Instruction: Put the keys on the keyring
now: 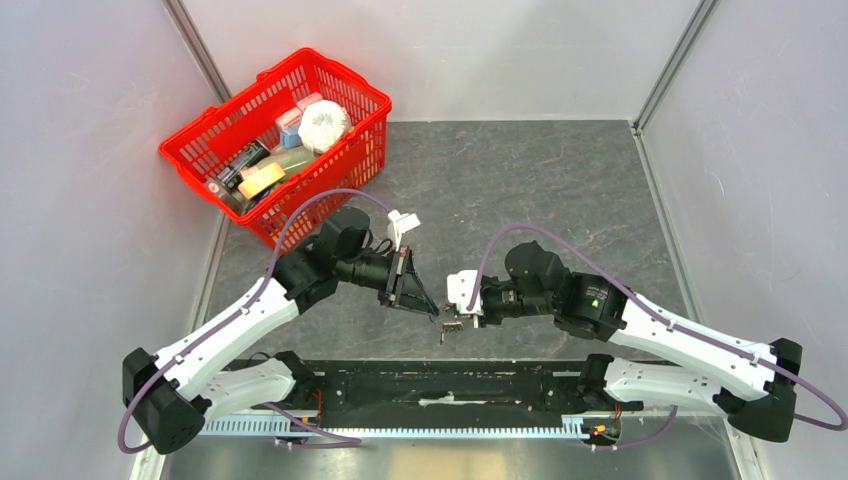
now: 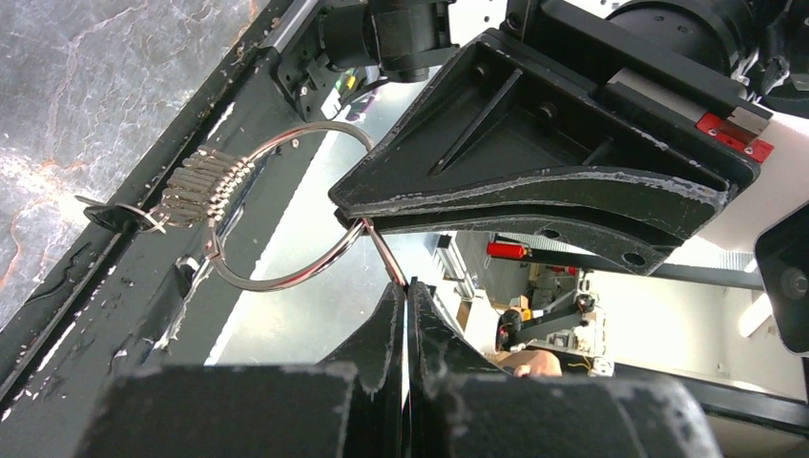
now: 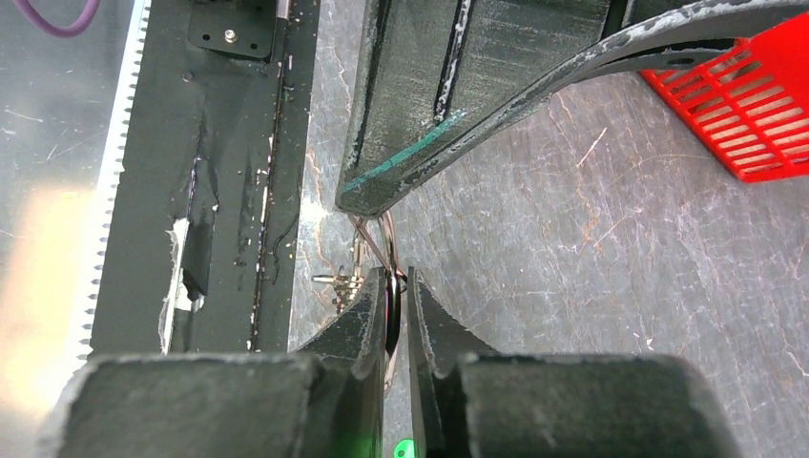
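**Top view.** Both arms meet over the middle of the desk [image 1: 560, 190], just short of its near edge. The keyring [image 1: 446, 322] hangs between the left end effector [image 1: 428, 308] and the right end effector [image 1: 458, 315], equally close to each. A red basket [image 1: 350, 75] sits at the far left corner; the labels on its contents are too small to read.

**Left wrist.** The left end effector [image 2: 405, 291] has its jaws pressed together on the keyring [image 2: 277, 286], pinching the wire at its near side. From that pinch the ring stands open-faced up and to the left. The keys [image 2: 205, 186] are bunched on the far arc, opposite the grip. The right end effector [image 2: 343, 205] meets the wire just beside the left's pinch.

**Right wrist.** The right end effector [image 3: 401, 281] shows its jaws nearly together with a thin slit between them. The ring wire [image 3: 374, 239] sits at their tips, but I cannot tell whether they actually bite it. The keys [image 3: 336, 281] dangle just left of the tips, and the left end effector [image 3: 367, 200] comes down from above. The basket [image 3: 754, 105] is at the upper right.

No loose key and no legible writing shows in any view.
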Controlling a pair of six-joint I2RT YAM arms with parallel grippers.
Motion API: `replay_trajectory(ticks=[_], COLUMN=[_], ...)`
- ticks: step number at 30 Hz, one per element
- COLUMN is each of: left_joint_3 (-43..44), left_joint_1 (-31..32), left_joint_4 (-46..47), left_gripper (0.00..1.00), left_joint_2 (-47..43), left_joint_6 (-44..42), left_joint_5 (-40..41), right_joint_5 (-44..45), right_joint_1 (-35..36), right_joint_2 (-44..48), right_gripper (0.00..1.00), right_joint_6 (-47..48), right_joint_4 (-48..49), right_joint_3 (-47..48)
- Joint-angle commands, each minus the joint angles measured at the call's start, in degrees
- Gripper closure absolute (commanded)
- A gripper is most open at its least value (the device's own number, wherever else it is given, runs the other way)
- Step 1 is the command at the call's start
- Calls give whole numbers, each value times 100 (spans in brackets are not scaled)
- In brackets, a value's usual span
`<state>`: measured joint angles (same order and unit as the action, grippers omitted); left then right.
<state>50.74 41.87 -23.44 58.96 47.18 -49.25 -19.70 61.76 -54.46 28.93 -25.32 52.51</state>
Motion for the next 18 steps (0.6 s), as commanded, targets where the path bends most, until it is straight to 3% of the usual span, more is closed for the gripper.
replay_trajectory(ticks=[1, 2, 6, 10, 18], left_joint_3=[73, 68, 163, 198, 277], left_joint_1=[14, 14, 14, 14, 14], left_joint_4=[582, 664, 997, 1505, 1586], left_gripper=[98, 95, 70, 57, 52], left_joint_2=[-145, -175, -365, -658, -1141], left_joint_6=[303, 305, 139, 74, -563], left_joint_5=[-377, -414, -570, -519, 11], right_joint_5=[-91, -109, -215, -286, -388], right_joint_1=[30, 31, 25, 29, 25], right_joint_2=[20, 60, 198, 291, 557], right_gripper=[96, 96, 96, 97, 100], right_joint_6=[-151, -219, -637, -1209, -2420], right_joint_4=[309, 332, 339, 201, 125], right_joint_3=[123, 127, 220, 429, 753])
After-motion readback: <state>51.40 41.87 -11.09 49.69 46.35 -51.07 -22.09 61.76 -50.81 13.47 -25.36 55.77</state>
